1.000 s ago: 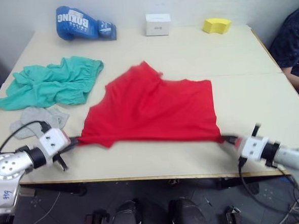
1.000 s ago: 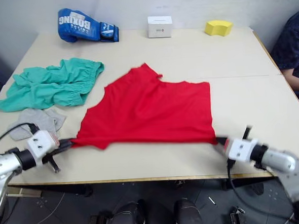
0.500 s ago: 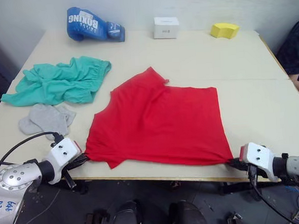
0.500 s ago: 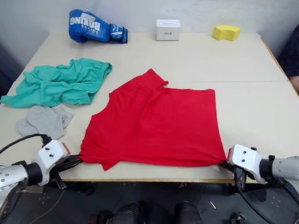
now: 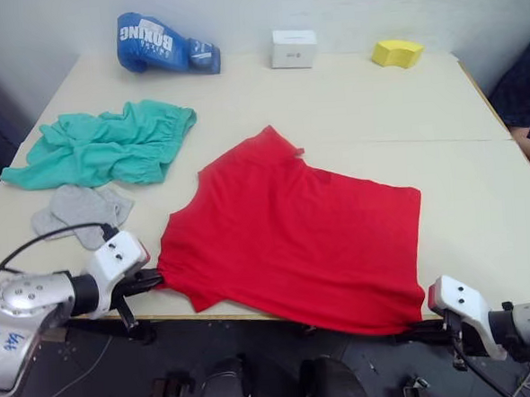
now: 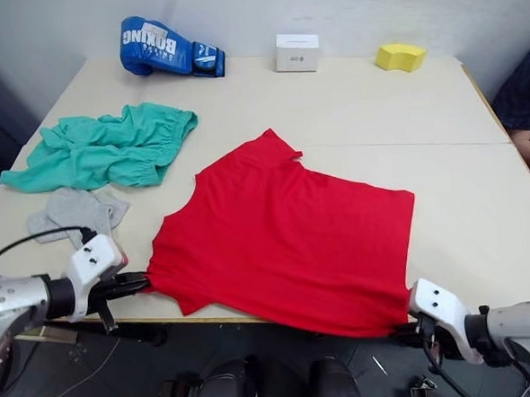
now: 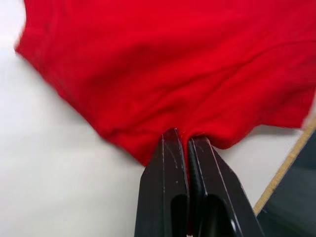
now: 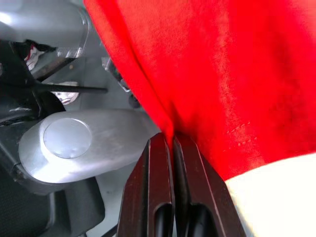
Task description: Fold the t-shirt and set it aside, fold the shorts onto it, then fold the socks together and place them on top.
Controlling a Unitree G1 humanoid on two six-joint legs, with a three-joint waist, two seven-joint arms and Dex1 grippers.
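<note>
The red t-shirt [image 5: 294, 233] lies spread over the table's front middle, its near hem hanging past the front edge at the right. My left gripper [image 5: 155, 279] is shut on its near left corner, and its black fingers [image 7: 170, 163] pinch the cloth. My right gripper [image 5: 415, 331] is shut on the near right corner just past the table edge, the cloth [image 8: 197, 74] pinched between its fingers [image 8: 160, 158]. The teal shorts [image 5: 100, 147] lie crumpled at the left. The grey socks [image 5: 81, 210] rest just in front of them.
A blue boxing glove [image 5: 161, 45], a white box [image 5: 294, 48] and a yellow block [image 5: 396, 53] stand along the far edge. A person's arm [image 5: 525, 102] shows at the right. The table's front edge [image 5: 254, 314] runs right by both grippers.
The right gripper has pulled its corner of the t-shirt nearer and out past the table's front edge, skewing the hem. The left gripper has moved a little nearer the front edge, still holding its corner.
</note>
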